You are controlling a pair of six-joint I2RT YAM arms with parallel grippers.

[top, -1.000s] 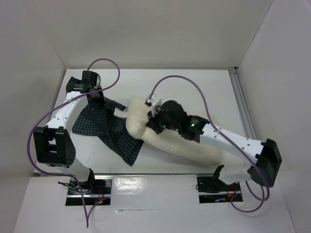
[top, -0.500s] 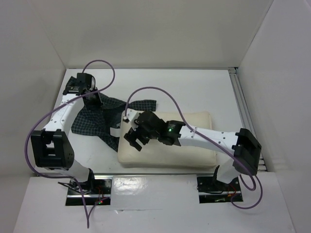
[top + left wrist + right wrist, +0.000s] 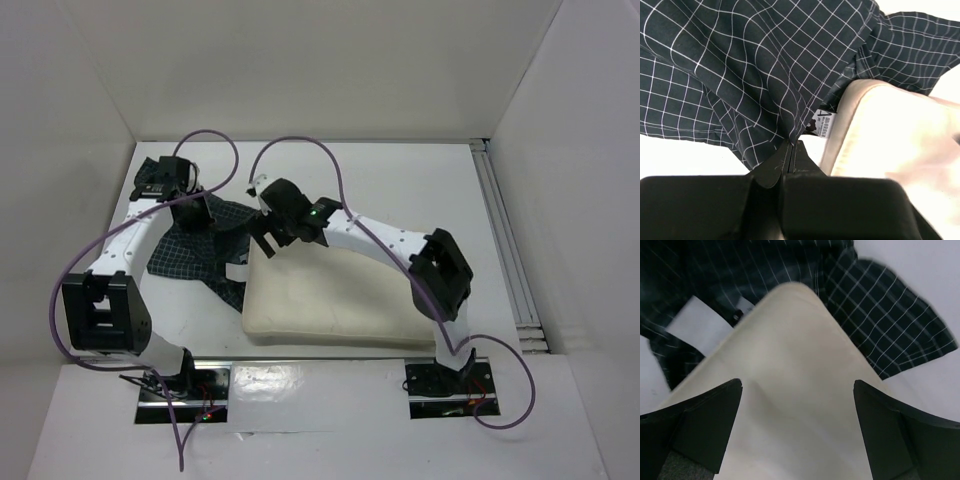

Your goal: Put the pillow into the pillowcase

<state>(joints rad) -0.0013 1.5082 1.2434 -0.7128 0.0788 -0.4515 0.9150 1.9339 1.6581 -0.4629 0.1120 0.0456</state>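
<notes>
The left pincer (image 3: pixel 791 150) pinches the checked pillowcase (image 3: pixel 740 65) edge tightly; the right pincer (image 3: pixel 797 405) gapes wide, empty, over the pillow (image 3: pixel 790 355) corner on the desk (image 3: pixel 400 185).

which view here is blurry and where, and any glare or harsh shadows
Right wrist: the pillowcase is streaked by motion blur at the upper left and crisper at the right. Left wrist: its check pattern is sharp, but the pillow is pale and smeared toward the right edge. Top external: even light, sharp throughout, only faint shadows and slight glare on the white plate at the front.
</notes>
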